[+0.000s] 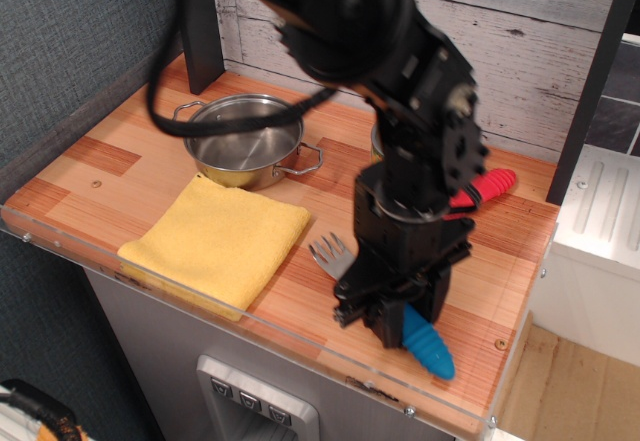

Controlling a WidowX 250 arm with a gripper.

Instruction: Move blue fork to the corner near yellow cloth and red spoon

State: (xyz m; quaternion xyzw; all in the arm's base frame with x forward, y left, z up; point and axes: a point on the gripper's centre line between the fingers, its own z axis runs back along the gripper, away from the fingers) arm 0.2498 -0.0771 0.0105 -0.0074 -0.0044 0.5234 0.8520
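Observation:
My gripper [392, 323] is shut on the blue fork [426, 344], near the front right of the table. The fork's metal tines [330, 254] stick out to the left and its blue handle points to the front right corner [478, 386]. Whether the fork touches the wood I cannot tell. The yellow cloth [215, 240] lies flat at the front left. The red spoon's handle [487, 186] shows behind my arm at the right; its bowl is hidden.
A steel pot [245, 140] stands behind the cloth. A tin can is mostly hidden behind my arm. Clear acrylic edges the table front [250, 336]. A plank wall stands at the back, and a dark post at the right.

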